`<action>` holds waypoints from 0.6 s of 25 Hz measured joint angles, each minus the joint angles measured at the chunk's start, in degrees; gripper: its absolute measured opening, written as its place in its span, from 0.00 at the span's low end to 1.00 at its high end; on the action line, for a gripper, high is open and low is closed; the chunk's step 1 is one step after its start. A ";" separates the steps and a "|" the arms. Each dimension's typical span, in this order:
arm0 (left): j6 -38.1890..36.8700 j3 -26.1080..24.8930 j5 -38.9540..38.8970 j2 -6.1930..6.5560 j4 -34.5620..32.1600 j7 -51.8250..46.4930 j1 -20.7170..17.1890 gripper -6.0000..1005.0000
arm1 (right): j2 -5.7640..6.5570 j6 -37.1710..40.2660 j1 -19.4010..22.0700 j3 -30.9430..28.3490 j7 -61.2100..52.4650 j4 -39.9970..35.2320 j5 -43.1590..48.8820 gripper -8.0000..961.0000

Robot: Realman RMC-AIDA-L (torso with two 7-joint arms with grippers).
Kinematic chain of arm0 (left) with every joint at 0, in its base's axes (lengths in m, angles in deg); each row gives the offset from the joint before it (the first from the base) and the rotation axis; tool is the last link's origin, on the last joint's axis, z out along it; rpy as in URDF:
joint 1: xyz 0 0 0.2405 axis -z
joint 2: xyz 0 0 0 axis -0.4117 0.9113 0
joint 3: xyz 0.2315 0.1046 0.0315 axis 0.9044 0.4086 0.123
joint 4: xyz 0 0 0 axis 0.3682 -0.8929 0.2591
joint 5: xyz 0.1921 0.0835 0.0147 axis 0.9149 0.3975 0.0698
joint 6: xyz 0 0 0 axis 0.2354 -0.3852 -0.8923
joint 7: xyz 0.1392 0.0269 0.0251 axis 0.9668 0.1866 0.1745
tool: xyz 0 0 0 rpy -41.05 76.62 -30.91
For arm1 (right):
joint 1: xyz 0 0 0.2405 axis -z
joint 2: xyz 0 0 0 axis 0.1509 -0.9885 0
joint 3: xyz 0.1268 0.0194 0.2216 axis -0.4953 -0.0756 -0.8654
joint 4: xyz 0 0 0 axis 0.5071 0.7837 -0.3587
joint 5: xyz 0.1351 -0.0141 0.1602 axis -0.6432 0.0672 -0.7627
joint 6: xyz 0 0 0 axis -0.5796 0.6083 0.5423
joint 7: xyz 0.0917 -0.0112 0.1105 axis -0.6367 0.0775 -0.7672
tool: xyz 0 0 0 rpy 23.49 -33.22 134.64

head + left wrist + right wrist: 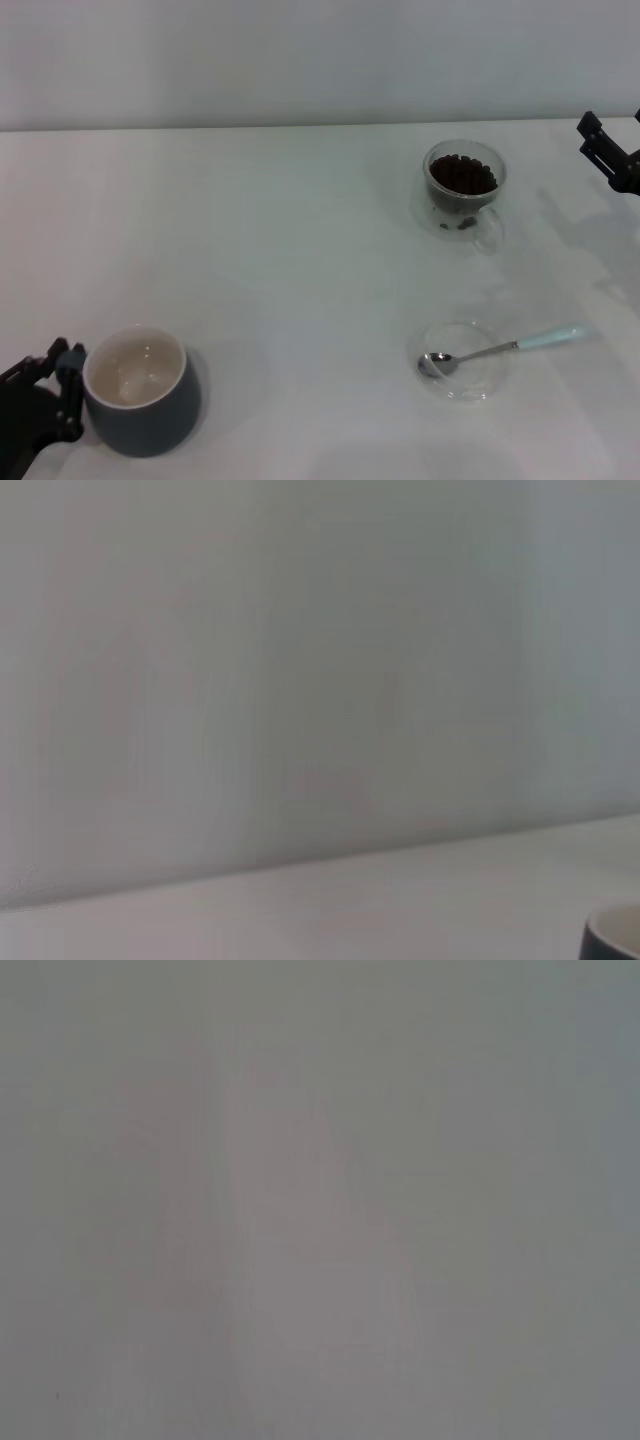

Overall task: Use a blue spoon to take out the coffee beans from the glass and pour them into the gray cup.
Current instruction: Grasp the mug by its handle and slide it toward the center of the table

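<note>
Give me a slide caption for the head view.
Spoon on saucer, beans in glass, empty cup; left tool gripping cup.

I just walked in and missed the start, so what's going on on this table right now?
The gray cup is being gripped. The blue spoon lies with its bowl on a clear glass saucer, untouched. The glass farther back is full of coffee beans. The gray cup sits empty near the front, with the left gripper closing on its rim. The right gripper hangs at the far right edge, away from the spoon.
</note>
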 joint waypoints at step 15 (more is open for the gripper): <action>9.04 0.36 3.77 -0.20 -7.29 6.73 7.99 0.13 | 0.00 0.03 -0.03 0.27 0.00 -0.30 0.25 0.89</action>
